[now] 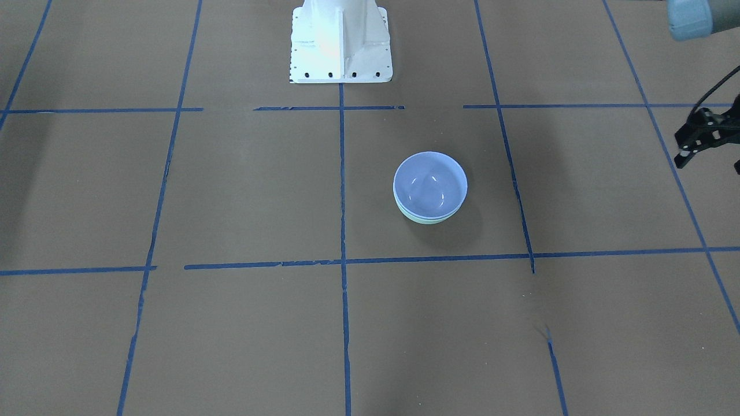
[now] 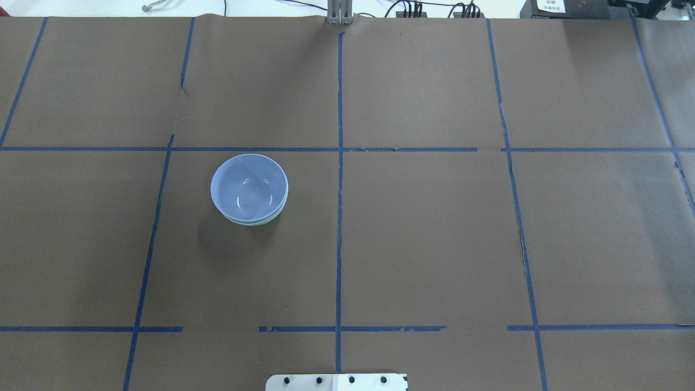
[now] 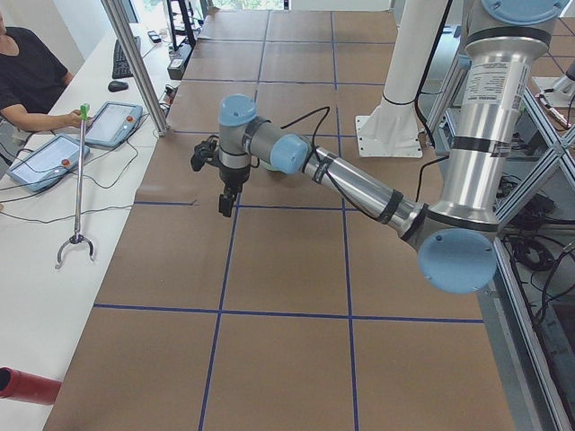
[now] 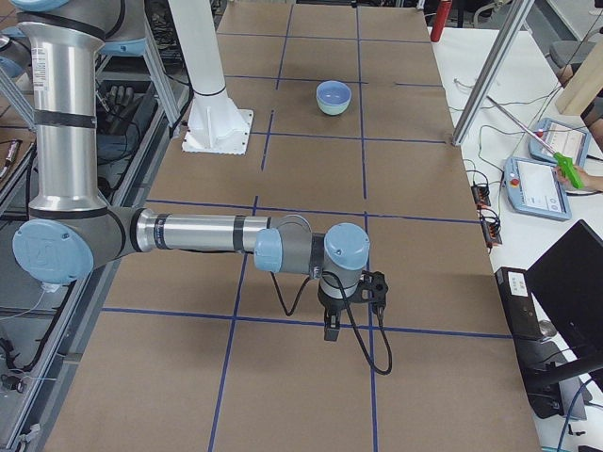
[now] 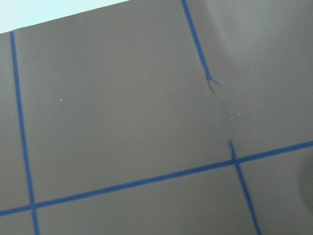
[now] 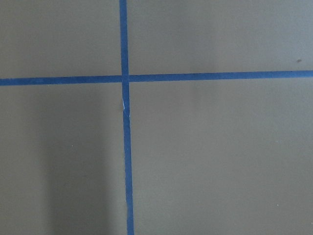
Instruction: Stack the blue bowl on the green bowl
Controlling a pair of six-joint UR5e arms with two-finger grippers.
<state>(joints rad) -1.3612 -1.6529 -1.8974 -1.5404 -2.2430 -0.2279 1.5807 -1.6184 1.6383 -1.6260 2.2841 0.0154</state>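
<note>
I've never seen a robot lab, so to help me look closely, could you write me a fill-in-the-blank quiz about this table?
The blue bowl sits nested in the green bowl, making a stack of ____ bowls.
The blue bowl's inside is ____.
The tape lines on the table are coloured ____.
In the front-facing view the left gripper hangs at the view's ____ edge.
Missing words: two; empty; blue; right.

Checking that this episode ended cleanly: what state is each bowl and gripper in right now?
blue bowl: upright, empty, nested in the green bowl.
green bowl: upright on the table, only a rim sliver showing under the blue bowl.
left gripper: looks open, empty, off to the side of the bowls.
right gripper: far from the bowls; open.
</note>
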